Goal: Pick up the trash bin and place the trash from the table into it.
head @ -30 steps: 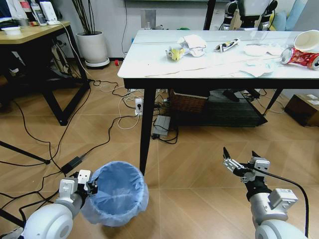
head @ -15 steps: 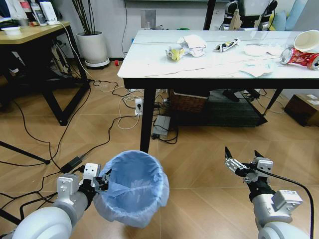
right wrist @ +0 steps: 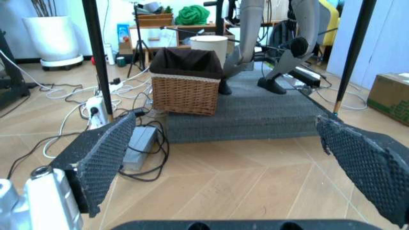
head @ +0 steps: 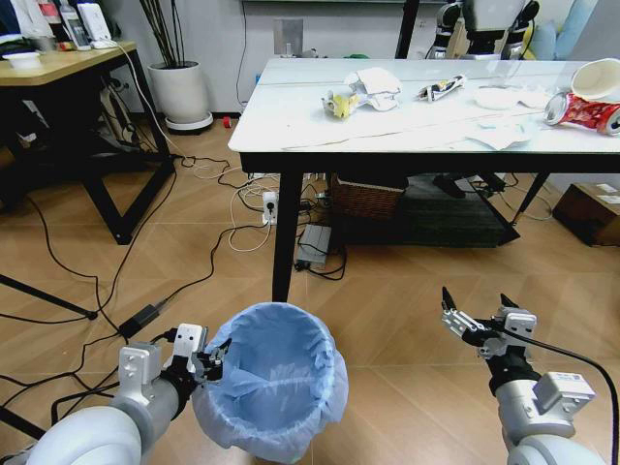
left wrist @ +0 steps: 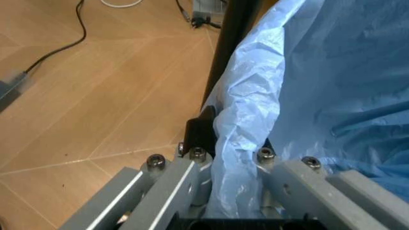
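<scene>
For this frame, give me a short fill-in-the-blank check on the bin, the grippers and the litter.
1. The left gripper is shut on the rim of the ___.
2. The right gripper hangs over the floor with its fingers ___.
3. The bag lining the trash bin is light ___.
4. The crushed red can lies on the ___.

Missing words: trash bin; open; blue; table

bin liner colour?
Light blue, crinkly plastic bag lining the trash bin; clearest in the head view.

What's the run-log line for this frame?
left gripper: shut on bin rim, bin held off floor | right gripper: open, empty, raised over floor | trash: on table
</scene>
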You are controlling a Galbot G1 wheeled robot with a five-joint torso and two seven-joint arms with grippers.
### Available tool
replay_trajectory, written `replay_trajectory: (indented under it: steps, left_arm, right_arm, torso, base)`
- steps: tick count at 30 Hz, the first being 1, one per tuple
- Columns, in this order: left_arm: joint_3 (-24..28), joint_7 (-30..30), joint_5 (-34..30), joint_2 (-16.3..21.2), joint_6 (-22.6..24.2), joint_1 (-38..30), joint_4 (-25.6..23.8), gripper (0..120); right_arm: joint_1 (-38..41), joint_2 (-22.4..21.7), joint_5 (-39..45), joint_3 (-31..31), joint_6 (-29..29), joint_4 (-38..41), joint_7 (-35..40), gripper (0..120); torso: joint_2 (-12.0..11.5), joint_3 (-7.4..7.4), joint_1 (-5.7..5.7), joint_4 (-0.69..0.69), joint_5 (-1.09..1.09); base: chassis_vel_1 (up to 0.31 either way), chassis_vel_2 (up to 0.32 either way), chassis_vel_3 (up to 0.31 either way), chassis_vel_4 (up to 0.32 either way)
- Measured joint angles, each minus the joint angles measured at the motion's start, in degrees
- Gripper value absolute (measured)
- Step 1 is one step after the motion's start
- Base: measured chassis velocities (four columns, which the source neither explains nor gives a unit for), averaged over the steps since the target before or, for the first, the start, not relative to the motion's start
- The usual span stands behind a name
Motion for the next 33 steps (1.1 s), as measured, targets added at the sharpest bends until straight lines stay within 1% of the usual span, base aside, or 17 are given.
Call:
replay_trajectory:
  steps: [12,16,22,30,33]
  left_arm:
    - [-0.24,0.17,-0.08,0.29,-0.03,-0.61,0.15,3]
    - [-0.94,0.28,-0.31,0.46,-0.03,-0.67,0.18,3]
    - [-1.46,0.42,-0.42,0.83,-0.03,-0.77,0.22,3]
    - [-1.65,1.4,0.5,0.45,-0.04,-0.52,0.26,3]
    - [-1.73,1.52,0.54,0.43,-0.04,-0.46,0.26,3]
  right_arm:
    - [-0.12,0.0,-0.6,-0.06,0.08,-0.13,-0.23,100]
    - [-0.07,0.0,-0.66,-0.08,0.17,-0.26,-0.27,100]
    - [-0.09,0.0,-0.66,-0.15,0.29,-0.26,-0.3,100]
    - [-0.09,0.0,-0.64,-0.16,0.34,-0.19,-0.31,100]
    - [-0.09,0.0,-0.63,-0.23,0.37,-0.11,-0.31,100]
  torso:
    - [0.02,0.02,0.0,0.0,0.0]
    - [0.56,0.51,0.05,0.0,0.01]
    - [2.1,1.76,0.32,-0.01,0.0]
    - [2.73,2.19,0.52,0.0,0.01]
    - [3.57,2.9,0.64,0.0,0.0]
  base:
    - [0.0,0.0,0.0,0.0]
    - [0.0,0.0,0.0,0.0]
    - [0.0,0.0,0.0,0.0]
    - [0.0,0.0,0.0,0.0]
    - [0.0,0.0,0.0,0.0]
